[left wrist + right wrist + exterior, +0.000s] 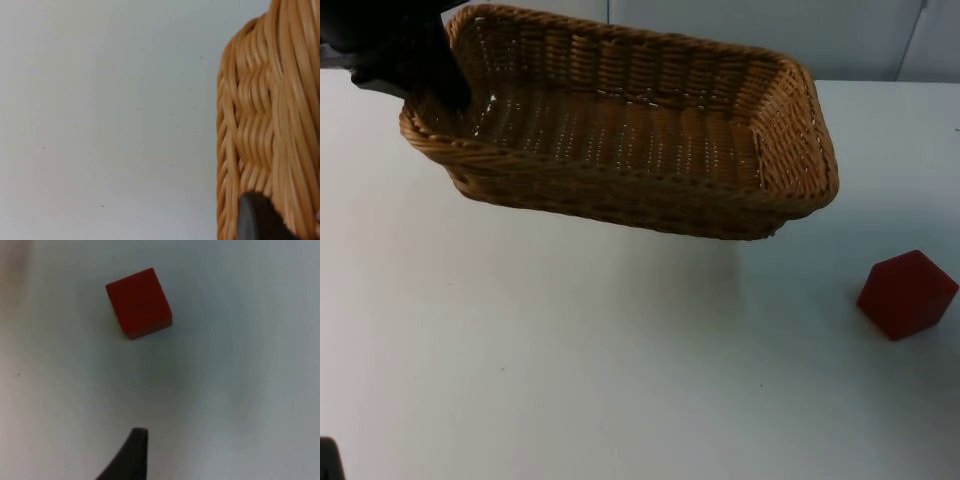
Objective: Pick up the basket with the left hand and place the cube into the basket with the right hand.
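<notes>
Left gripper (pixel 448 92) clenched on basket (pixel 640 140) rim, basket lifted | cube (pixel 906 294) on bench (pixel 570 380) | right gripper (pixel 137 450) above it, can't tell its state

White table top (pixel 570 380), grey partition wall (pixel 770 25), perhaps panelled

text: none readable | labels: none | brands: none | numbers: none | signs: none
</notes>
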You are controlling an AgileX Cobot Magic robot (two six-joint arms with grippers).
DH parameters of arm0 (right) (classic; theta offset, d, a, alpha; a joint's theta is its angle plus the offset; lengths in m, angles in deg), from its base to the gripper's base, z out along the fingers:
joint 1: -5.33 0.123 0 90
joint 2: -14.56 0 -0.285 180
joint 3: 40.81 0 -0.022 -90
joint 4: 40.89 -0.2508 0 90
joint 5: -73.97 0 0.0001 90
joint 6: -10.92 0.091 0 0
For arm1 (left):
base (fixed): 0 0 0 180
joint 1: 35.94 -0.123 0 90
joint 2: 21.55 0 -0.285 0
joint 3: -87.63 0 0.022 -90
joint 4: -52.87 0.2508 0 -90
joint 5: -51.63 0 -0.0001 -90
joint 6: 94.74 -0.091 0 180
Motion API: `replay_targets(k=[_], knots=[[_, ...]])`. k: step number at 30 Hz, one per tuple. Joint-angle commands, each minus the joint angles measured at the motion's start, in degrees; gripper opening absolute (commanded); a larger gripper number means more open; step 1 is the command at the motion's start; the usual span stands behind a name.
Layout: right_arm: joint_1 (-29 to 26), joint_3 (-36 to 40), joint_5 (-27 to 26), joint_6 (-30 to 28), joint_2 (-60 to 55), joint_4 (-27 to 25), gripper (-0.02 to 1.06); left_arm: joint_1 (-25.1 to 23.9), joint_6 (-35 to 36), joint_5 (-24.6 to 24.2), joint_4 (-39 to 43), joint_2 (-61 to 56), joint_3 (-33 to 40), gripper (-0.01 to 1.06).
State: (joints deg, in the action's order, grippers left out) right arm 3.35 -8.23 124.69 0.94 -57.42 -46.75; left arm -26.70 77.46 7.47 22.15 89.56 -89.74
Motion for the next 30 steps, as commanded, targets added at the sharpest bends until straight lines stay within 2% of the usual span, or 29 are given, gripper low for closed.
replay_targets(k=[1,2,5,8,11,15,25,30], knots=[[-0.21,-5.09,1.48,-6.67,-9.58,-4.37,1.02,-0.11,0.2,1.02,-1.65,-0.92,0.11,0.0],[-0.21,-5.09,1.48,-6.67,-9.58,-4.37,1.02,-0.11,0.2,1.02,-1.65,-0.92,0.11,0.0],[-0.21,-10.73,2.73,-13.4,-18.41,-8.4,1.02,-0.11,0.2,1.02,-1.65,-0.92,0.11,0.0],[-0.21,-13.92,2.73,-14.97,-22.77,-9.27,1.02,-0.11,0.2,1.02,-1.65,-0.92,0.11,0.0],[-0.21,-18.2,5.92,-17.57,-29.08,-9.53,1.02,-0.11,0.2,1.02,-1.65,-0.92,0.11,0.0],[-0.21,-20.3,9.08,-20.13,-34.55,-10.85,1.02,-0.11,0.2,1.02,-1.65,-0.92,0.11,0.0],[0.55,-20.65,6.05,-23.6,-42.81,-13.5,1.02,-0.11,0.2,1.02,-1.65,-0.92,0.11,0.0],[5.01,-20.86,3.33,-25.19,-45.26,-12.89,1.02,-0.11,0.2,1.02,-1.65,-0.92,0.11,0.0]])
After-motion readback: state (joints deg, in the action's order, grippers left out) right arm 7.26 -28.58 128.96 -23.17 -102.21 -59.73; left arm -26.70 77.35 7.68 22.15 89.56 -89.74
